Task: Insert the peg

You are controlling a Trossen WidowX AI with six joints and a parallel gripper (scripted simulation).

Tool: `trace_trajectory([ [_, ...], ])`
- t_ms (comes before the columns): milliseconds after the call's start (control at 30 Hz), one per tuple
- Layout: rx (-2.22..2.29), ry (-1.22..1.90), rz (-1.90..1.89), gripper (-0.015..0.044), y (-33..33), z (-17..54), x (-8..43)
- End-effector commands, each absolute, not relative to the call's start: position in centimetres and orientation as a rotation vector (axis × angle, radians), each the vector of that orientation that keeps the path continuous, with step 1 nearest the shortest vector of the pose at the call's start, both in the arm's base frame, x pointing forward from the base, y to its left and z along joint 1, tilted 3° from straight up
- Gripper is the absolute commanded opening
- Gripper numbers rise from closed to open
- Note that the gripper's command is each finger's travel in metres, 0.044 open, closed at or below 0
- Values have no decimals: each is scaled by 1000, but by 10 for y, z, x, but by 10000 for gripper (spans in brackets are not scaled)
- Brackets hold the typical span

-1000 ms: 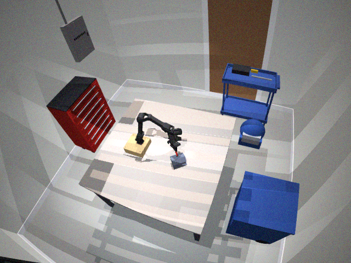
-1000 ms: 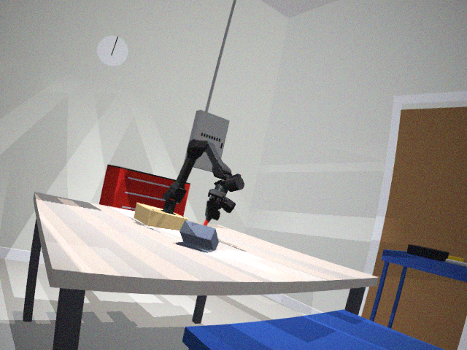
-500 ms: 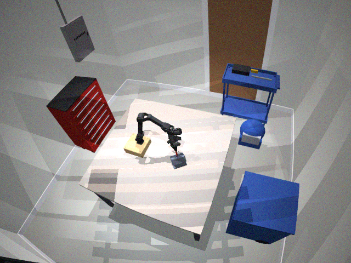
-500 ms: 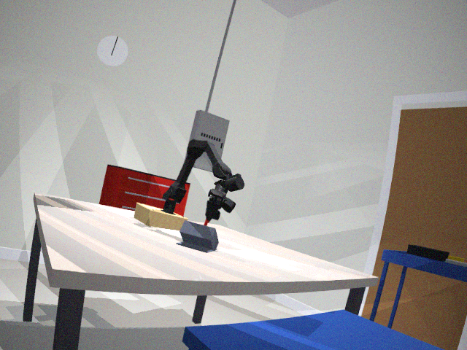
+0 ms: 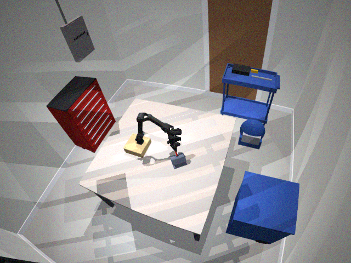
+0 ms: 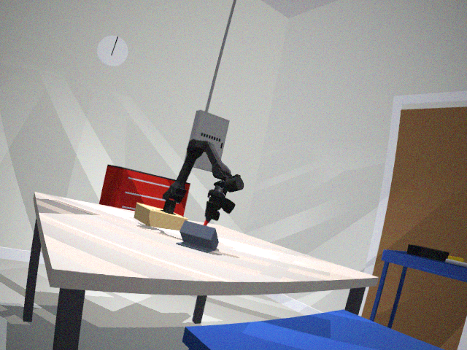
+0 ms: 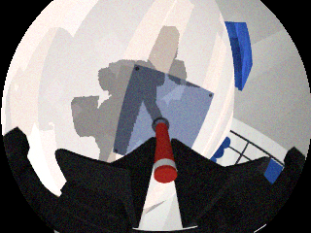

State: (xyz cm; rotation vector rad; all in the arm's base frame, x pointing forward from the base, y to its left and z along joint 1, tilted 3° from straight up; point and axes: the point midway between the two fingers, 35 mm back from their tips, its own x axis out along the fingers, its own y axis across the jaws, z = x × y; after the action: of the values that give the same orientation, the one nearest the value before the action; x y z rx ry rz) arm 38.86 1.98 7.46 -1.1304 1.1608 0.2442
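Note:
A round red peg with a pale band near its top is held between the fingers of my gripper, which is shut on it. The blue-grey sloped panel stands on the table under the peg. In the wrist view the peg's bottom end is at the dark ring around the hole, and the ring encircles it. The end itself is hidden, so how deep it sits I cannot tell. The fingertips are above the panel face.
The arm stands on a yellow base block on the pale table. Off the table are a red drawer cabinet, a blue cart, a blue chair and a big blue box.

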Motion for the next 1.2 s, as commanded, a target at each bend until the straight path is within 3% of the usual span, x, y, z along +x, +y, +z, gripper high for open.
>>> trace_trajectory([
  [0, -1130, 1165, 244, 0, 18, 71, 388],
  [1167, -1130, 1165, 243, 0, 13, 58, 397],
])
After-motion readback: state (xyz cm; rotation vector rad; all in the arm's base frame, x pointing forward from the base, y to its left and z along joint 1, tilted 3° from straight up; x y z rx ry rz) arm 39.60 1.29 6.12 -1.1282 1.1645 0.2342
